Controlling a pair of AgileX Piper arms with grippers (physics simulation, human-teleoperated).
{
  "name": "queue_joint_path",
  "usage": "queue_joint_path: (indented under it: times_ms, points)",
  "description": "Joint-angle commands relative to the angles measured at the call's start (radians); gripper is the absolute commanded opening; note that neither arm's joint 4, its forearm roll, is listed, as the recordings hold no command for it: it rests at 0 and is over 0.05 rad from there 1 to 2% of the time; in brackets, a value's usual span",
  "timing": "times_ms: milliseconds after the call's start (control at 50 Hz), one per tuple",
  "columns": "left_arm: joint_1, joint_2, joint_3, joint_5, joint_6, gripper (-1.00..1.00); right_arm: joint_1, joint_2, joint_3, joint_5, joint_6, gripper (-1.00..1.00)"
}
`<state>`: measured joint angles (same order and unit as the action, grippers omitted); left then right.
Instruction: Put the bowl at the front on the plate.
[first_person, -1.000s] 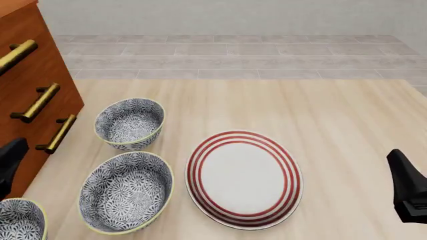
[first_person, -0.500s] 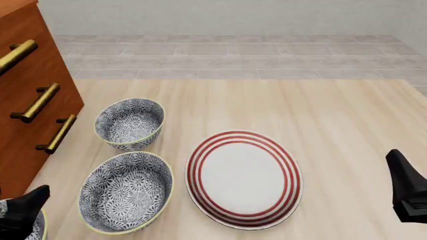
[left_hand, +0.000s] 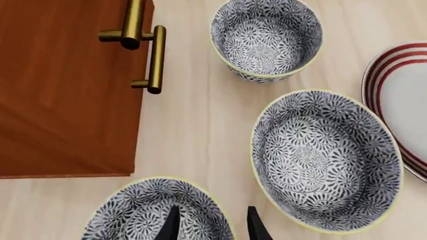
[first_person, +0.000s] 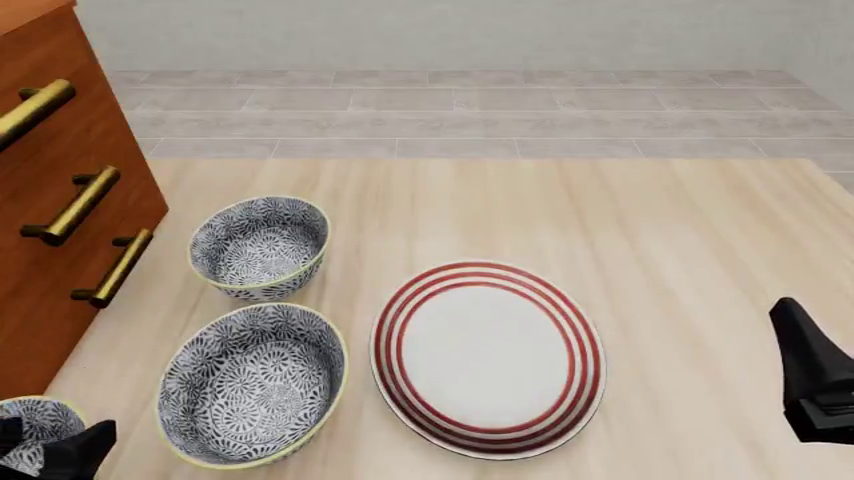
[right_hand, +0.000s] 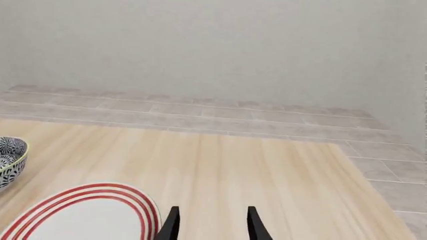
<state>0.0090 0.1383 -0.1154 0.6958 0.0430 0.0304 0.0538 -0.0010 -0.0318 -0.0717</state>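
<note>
The front bowl (left_hand: 143, 212), grey-blue floral with a yellow-green rim, sits at the table's front left corner (first_person: 30, 425). My left gripper (left_hand: 212, 227) is open over its plate-side rim, one finger above the inside and the other outside. The gripper's dark body (first_person: 74, 450) hides part of the bowl in the front view. The white plate (first_person: 487, 355) with red rings lies mid-table, right of the bowls. My right gripper (right_hand: 212, 225) is open and holds nothing, off the plate's (right_hand: 87, 215) right side near the front edge (first_person: 814, 385).
Two more floral bowls stand in a row behind the front one: the middle bowl (first_person: 251, 383) (left_hand: 323, 160) and the back bowl (first_person: 259, 247) (left_hand: 267, 40). A wooden drawer cabinet (first_person: 54, 200) with brass handles (left_hand: 155, 60) borders the table's left side.
My left gripper has dropped from beside the cabinet toward the front left corner and now sits over the front bowl. The right gripper, bowls and plate stay put.
</note>
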Motion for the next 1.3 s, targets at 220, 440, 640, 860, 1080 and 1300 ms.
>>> queue_joint_path:
  times_ms: [220, 440, 640, 860, 1080, 1300]
  points:
    - [0.002, 0.067, 0.07, -0.03, -0.047, 1.0, -0.001, 0.022, 0.0, -0.018, 0.001, 1.0]
    - [-0.018, 0.114, 0.1, -0.069, -0.081, 1.0, -0.003, 0.029, 0.0, -0.024, 0.004, 1.0]
    - [-0.01, 0.155, 0.113, -0.086, -0.09, 1.0, -0.006, 0.032, 0.0, -0.026, 0.007, 1.0]
    - [-0.009, 0.22, 0.115, -0.115, -0.109, 1.0, -0.007, 0.034, 0.0, -0.028, 0.009, 1.0]
    - [-0.001, 0.314, 0.115, -0.183, -0.115, 1.0, -0.01, 0.035, 0.001, -0.029, 0.014, 1.0]
    - [0.002, 0.353, 0.115, -0.196, -0.125, 1.0, -0.013, 0.036, 0.001, -0.029, 0.016, 1.0]
